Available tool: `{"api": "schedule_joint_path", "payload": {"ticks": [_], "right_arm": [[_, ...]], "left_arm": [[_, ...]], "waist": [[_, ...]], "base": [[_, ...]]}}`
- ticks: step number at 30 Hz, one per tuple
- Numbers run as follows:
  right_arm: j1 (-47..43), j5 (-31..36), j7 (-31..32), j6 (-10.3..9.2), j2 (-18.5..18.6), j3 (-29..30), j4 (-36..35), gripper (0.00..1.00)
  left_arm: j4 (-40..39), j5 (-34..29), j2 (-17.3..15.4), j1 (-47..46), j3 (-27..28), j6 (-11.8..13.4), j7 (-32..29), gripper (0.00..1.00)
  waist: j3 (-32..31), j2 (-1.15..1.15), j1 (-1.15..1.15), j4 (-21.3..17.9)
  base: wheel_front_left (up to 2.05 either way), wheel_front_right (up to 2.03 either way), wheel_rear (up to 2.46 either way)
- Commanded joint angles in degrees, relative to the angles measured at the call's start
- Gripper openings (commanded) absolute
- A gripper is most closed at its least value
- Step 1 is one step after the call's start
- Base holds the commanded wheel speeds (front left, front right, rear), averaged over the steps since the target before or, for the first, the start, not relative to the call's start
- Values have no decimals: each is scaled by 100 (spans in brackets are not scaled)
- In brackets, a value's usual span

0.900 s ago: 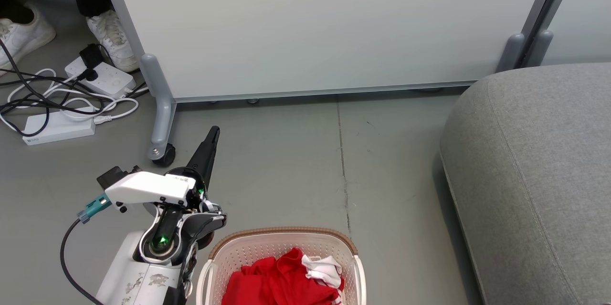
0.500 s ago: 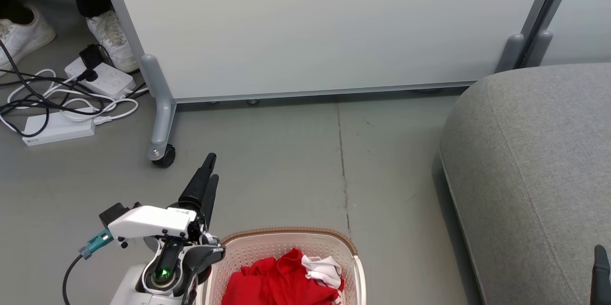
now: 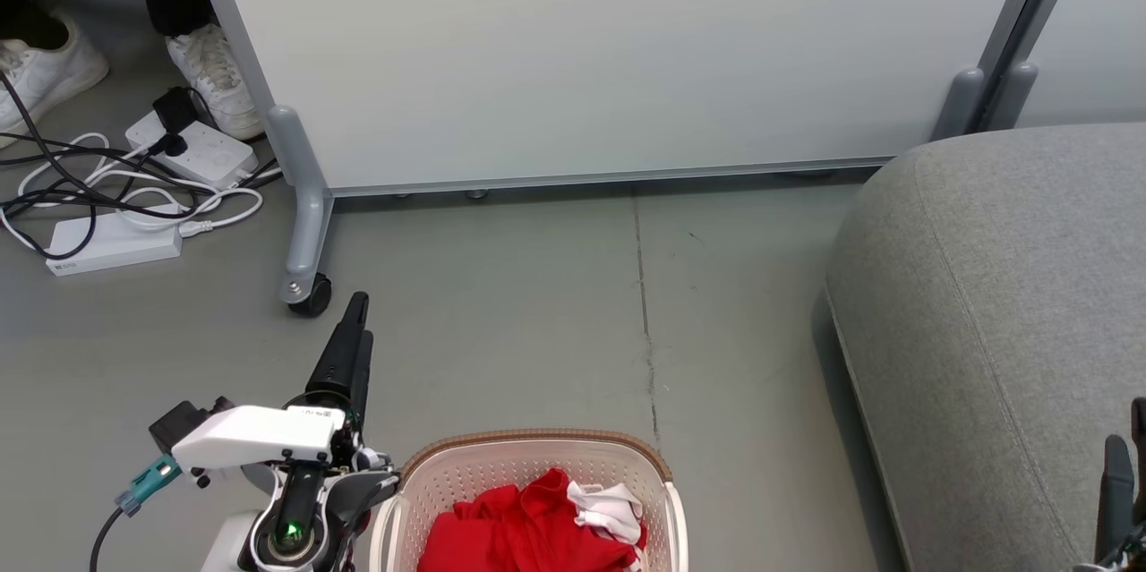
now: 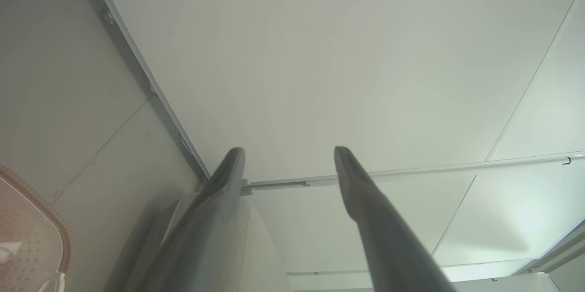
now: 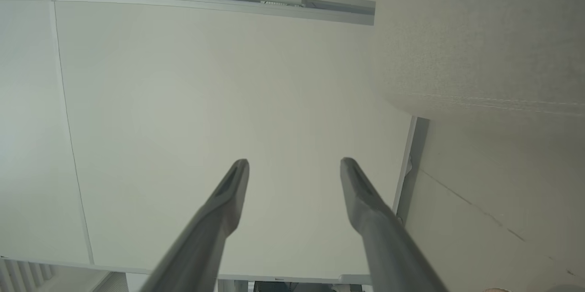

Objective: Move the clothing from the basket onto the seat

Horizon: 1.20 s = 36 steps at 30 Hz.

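Note:
The cream basket [image 3: 537, 445] with its brown rim sits on the floor at the head view's bottom middle, and its corner [image 4: 45, 228] shows in the left wrist view. Red clothing [image 3: 506, 532] with a white part lies bunched inside. The big grey seat [image 3: 1003, 312] stands on the right, apart from the basket; its fabric [image 5: 480, 54] shows in the right wrist view too. My left gripper [image 3: 356, 314] [image 4: 288, 152] hangs open and empty just left of the basket, fingers pointing away. My right gripper [image 3: 1128, 451] [image 5: 295, 164] is open and empty at the seat's near right.
A pale grey partition panel [image 3: 609, 53] on a castor [image 3: 309, 299] closes off the back. Power strips [image 3: 112, 241] and tangled cables lie on the floor at far left, beside a person's white shoes [image 3: 210, 75]. Bare grey floor [image 3: 555, 312] lies between basket, panel and seat.
My left gripper has drawn back toward me and a little left, ending beside the basket. My right gripper's fingers have come into the lower right corner. The clothing has not moved.

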<state>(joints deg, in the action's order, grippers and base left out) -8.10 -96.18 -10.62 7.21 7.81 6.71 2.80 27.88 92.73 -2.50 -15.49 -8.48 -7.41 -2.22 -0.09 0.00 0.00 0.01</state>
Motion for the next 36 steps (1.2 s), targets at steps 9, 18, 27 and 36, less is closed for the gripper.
{"api": "schedule_joint_path", "payload": {"ticks": [9,18,27,36], "right_arm": [[366,990,-78,13,-12,-65,33,100],[613,1906,-132,16,-74,-79,-43,100],[789,3468,-178,19,-100,-243,-566,100],[875,4671,-216,22,-170,-288,-709,100]], "left_arm": [[-384,-306,-18,146,266,-4,253,100],[-781,-921,-22,350,705,-5,457,100],[-1254,-1688,-25,519,970,-6,642,100],[-1728,-2651,-28,734,902,-6,791,100]], "waist": [[-34,0,0,48],[-71,0,0,80],[-97,0,0,130],[-112,0,0,162]], "base": [[0,0,0],[0,0,0],[0,0,0],[0,0,0]]}}
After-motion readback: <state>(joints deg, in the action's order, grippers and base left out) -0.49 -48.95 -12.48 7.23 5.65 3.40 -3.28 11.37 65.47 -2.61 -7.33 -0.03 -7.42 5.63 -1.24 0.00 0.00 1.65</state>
